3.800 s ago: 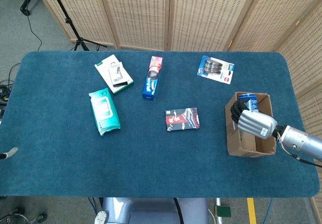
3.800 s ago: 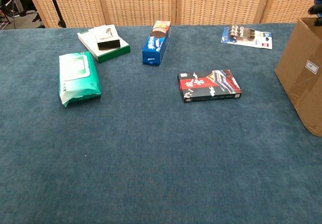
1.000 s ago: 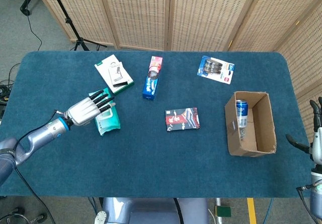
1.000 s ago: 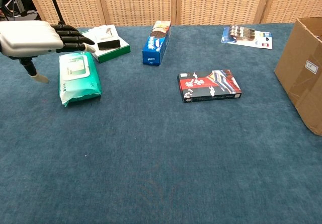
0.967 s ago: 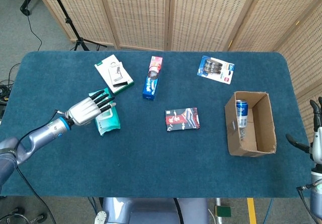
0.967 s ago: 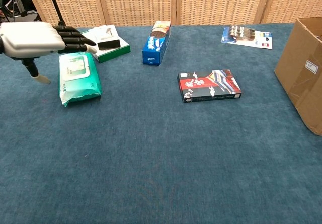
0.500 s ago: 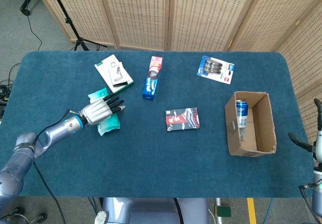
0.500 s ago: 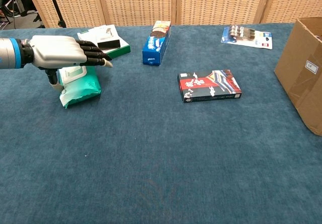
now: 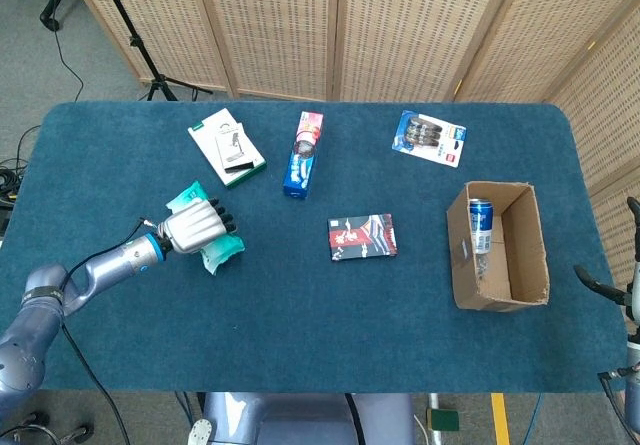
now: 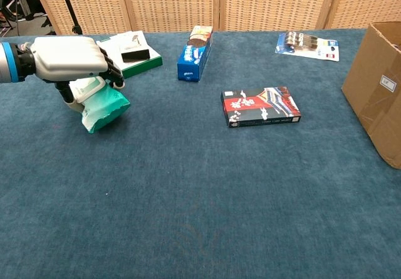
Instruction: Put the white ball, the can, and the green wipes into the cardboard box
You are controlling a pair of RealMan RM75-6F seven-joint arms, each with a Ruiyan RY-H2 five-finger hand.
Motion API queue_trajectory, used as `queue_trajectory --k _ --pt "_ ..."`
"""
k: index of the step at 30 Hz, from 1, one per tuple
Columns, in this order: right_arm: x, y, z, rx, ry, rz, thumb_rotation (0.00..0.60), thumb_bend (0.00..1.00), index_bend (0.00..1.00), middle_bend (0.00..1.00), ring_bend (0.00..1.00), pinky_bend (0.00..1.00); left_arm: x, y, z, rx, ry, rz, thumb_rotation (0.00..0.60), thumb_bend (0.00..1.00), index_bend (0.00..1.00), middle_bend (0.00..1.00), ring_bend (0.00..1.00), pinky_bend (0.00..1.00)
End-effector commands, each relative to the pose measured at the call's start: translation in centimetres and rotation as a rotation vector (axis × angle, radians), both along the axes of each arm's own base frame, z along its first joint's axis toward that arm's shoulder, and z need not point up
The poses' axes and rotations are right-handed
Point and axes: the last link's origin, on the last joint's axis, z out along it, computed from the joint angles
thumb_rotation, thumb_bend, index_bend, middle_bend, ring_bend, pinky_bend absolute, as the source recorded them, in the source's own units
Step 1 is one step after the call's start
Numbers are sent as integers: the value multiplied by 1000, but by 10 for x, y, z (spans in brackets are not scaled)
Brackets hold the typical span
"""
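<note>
My left hand [image 9: 190, 227] grips the green wipes pack [image 9: 218, 254] at the table's left. In the chest view the left hand [image 10: 67, 59] has its fingers curled over the wipes pack [image 10: 104, 107], which is squeezed and tilted. The open cardboard box [image 9: 462, 251] sits at the right, and the blue can [image 9: 481, 223] lies inside it against the far wall. Only the box's side [image 10: 374, 84] shows in the chest view. My right hand [image 9: 628, 305] is partly in view at the right edge, fingers apart and holding nothing. No white ball shows in either view.
A blue biscuit box [image 9: 303, 155] and a white-and-green box [image 9: 228, 147] lie at the back left. A red-and-black box [image 9: 362, 237] sits in the middle, between the wipes and the cardboard box. A battery pack [image 9: 430, 137] lies at the back right.
My left hand came in from the left, reached flat over the wipes, then curled its fingers around the pack and tilted it up. The right hand left the box, with the can inside.
</note>
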Motion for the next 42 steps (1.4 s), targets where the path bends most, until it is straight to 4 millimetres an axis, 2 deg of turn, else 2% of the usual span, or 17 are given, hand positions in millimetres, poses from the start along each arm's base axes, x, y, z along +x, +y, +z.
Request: queue_trajectory --k 1,8,10,19,31,38,42 --pt "1 1 1 2 -7 5 600 0 0 0 0 10 10 -5 5 -1 -44 -45 600 358 696 522 513 516" --pt "1 2 3 3 -17 10 600 0 0 0 0 10 39 -15 7 -13 -87 -154 600 352 696 522 513 516" --pt "1 3 5 -1 -22 13 600 0 0 0 0 10 65 -24 0 -38 -109 -229 600 352 696 522 513 516" --pt "-1 3 10 -7 -40 15 600 0 0 0 0 10 137 -57 -35 -106 -147 -222 600 351 696 522 513 516" --pt "-2 4 13 -10 -58 19 600 0 0 0 0 7 186 -82 -77 -163 -137 -164 600 364 696 522 513 516" --pt "-2 5 16 -14 -67 19 600 0 0 0 0 6 213 -86 -98 -202 -141 -15 600 359 696 522 513 519" --pt "-3 5 16 -11 -67 20 600 0 0 0 0 6 221 -86 -109 -202 -134 78 600 349 696 522 513 527"
